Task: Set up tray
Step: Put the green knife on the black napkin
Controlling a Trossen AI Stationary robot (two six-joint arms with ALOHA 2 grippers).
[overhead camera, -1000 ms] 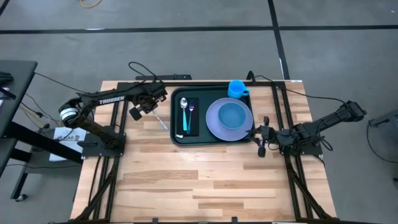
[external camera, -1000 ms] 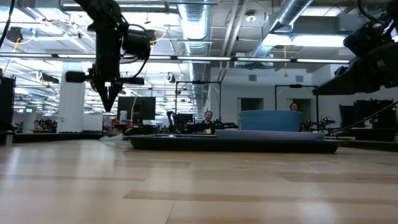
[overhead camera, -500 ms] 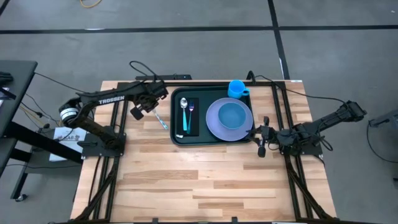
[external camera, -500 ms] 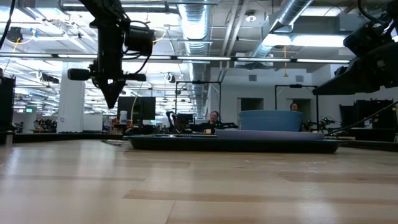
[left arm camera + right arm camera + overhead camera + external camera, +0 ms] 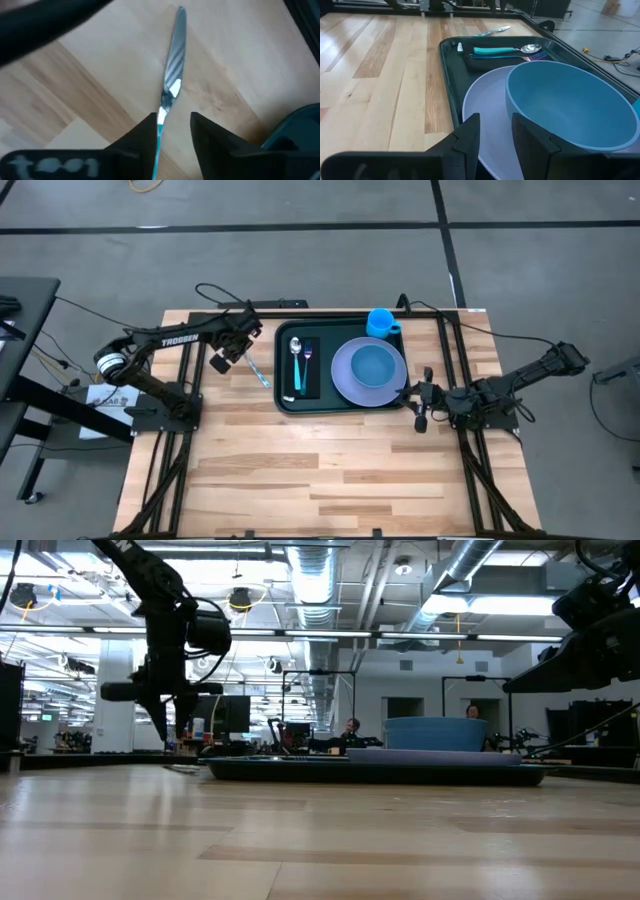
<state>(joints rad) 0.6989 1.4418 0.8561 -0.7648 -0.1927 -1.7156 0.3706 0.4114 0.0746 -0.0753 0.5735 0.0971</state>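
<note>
On the left we see the left gripper (image 5: 236,352) above the wooden table (image 5: 300,470), just beside the left edge of the tray (image 5: 284,402); its fingers (image 5: 142,137) stand apart with a gap between them and they hold nothing; in the low view this gripper (image 5: 168,725) hangs clear over the table surface. Under it a knife (image 5: 260,372) with a teal handle lies flat on the bare wood, outside the tray; in the left wrist view the knife (image 5: 171,75) runs from between the fingers away over the planks.

In the middle sits the dark green tray, at the far half of the table; inside it, on the left part, there is a narrow black rectangle (image 5: 305,368) with a spoon (image 5: 296,365) and a fork (image 5: 309,356) on it; more to the right a pale purple plate (image 5: 345,385) carries a blue bowl (image 5: 374,364); a blue cup (image 5: 380,322) stands at the far right corner of the tray.

On the right the right gripper (image 5: 421,405) waits low at the near right corner of the tray; its fingers (image 5: 467,137) are parted and empty, pointing at the plate (image 5: 485,115) and the bowl (image 5: 570,110).
</note>
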